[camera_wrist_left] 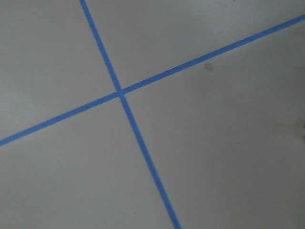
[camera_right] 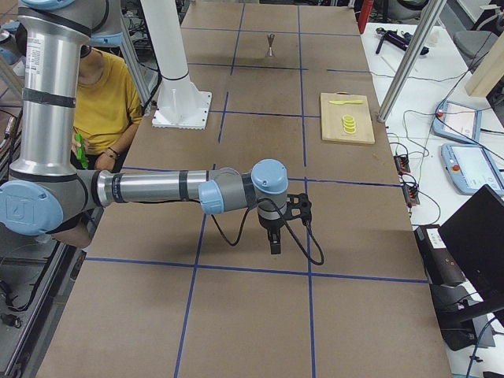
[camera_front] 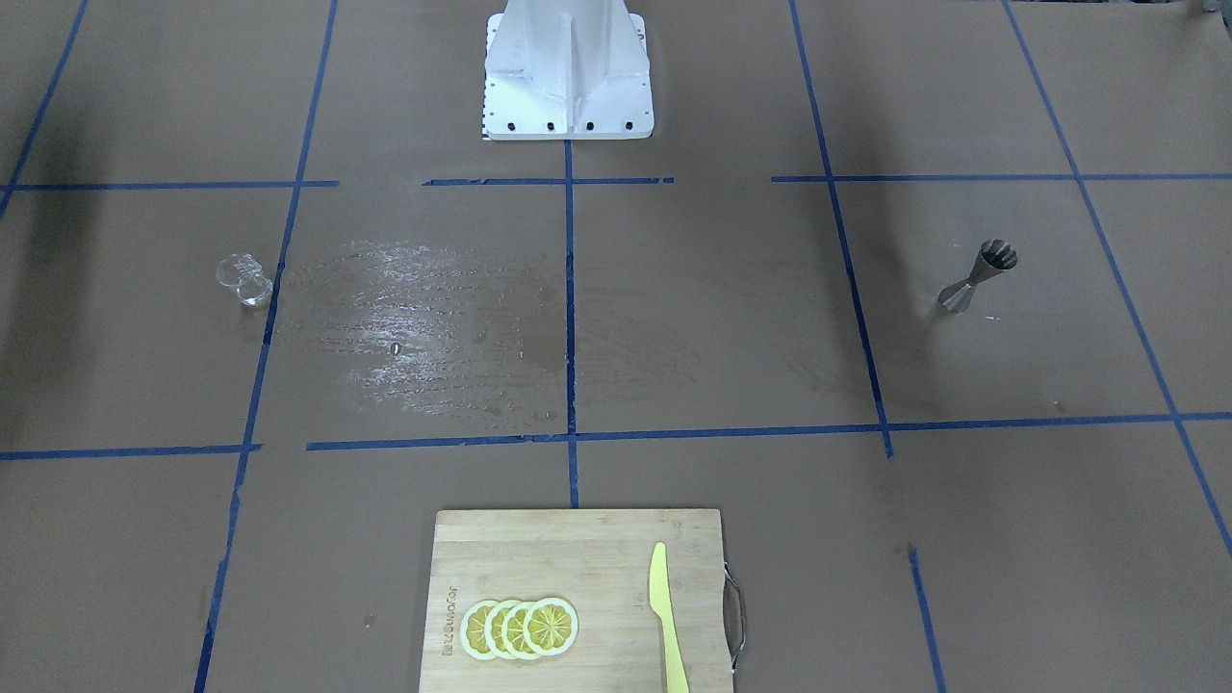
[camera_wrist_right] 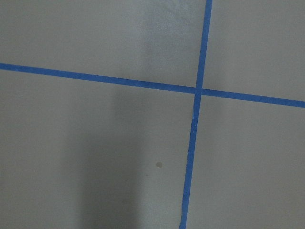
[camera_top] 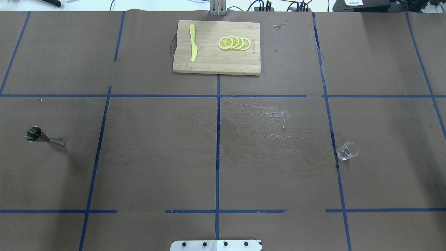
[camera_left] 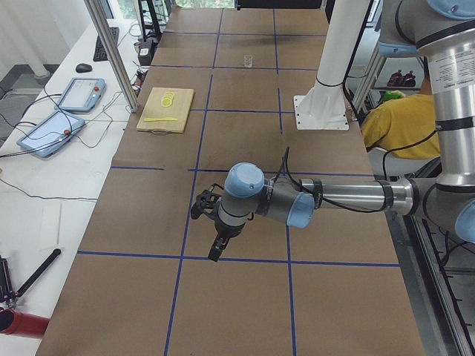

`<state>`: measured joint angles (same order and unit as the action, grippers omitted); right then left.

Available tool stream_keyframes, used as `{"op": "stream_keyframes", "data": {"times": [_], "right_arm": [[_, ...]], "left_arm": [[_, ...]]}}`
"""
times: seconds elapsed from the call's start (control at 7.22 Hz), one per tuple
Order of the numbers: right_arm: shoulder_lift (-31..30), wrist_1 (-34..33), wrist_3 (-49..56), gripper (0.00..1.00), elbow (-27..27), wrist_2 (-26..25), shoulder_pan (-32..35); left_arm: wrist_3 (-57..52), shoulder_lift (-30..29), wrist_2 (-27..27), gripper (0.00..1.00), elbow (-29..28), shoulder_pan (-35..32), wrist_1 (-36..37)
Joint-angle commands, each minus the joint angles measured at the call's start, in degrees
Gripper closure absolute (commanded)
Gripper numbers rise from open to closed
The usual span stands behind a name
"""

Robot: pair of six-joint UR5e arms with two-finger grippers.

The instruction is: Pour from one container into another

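The small clear glass cup (camera_top: 347,151) stands upright on the robot's right side of the table, beside a blue tape line, and also shows in the front view (camera_front: 244,279). The grey steel jigger (camera_top: 43,137) stands upright far off on the robot's left side (camera_front: 980,276). Neither gripper touches either one. My left gripper (camera_left: 215,252) hangs pointing down over the bare table, in the exterior left view only. My right gripper (camera_right: 274,244) does the same in the exterior right view only. I cannot tell whether either is open or shut. Both wrist views show only brown paper and tape.
A wooden cutting board (camera_top: 209,62) at the far table edge carries lemon slices (camera_top: 234,43) and a yellow knife (camera_top: 193,47). A wet patch (camera_top: 264,122) lies between centre and the cup. The robot's white base (camera_front: 568,96) is at the near edge. A person in yellow (camera_right: 106,102) sits behind.
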<state>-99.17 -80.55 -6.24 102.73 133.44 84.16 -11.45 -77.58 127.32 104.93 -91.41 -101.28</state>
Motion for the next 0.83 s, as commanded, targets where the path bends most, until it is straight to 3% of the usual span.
{"op": "stream_keyframes", "data": {"times": [0.0, 0.28, 0.69], "right_arm": [[-0.1, 0.0, 0.3, 0.00, -0.2, 2.0, -1.0], [-0.1, 0.0, 0.4, 0.00, -0.5, 2.1, -1.6], [-0.7, 0.2, 0.7, 0.00, -1.7, 1.6, -2.2]], "left_arm": [[-2.7, -3.8, -0.1, 0.00, 0.9, -4.0, 14.3], [-2.9, -1.7, 1.8, 0.00, -1.2, -3.3, 14.5], [-2.9, -1.5, 4.3, 0.00, -2.5, -3.2, 7.6]]}}
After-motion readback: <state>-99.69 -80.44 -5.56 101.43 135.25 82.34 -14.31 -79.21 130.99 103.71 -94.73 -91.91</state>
